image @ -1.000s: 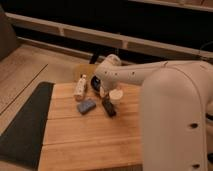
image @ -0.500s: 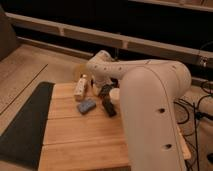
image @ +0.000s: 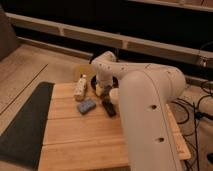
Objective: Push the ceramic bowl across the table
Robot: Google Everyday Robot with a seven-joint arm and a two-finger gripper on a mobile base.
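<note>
The ceramic bowl (image: 115, 80) is dark and mostly hidden behind my white wrist, at the far edge of the bamboo table (image: 80, 142). My gripper (image: 102, 88) hangs down from the wrist in front of the bowl's middle, low over the tabletop. The small white cup (image: 113, 95) stands just in front of the bowl, partly covered by my arm.
A small pale bottle (image: 79, 88) lies left of the gripper, and a flat blue-grey block (image: 86, 105) lies in front of it. A black object (image: 108, 108) is beside the block. A dark grey mat (image: 22, 125) borders the table's left side. My bulky white arm (image: 150, 115) covers part of the right half.
My arm has shifted left and now covers less of the table's right side. The wrist stays by the bowl and the gripper sits lower.
</note>
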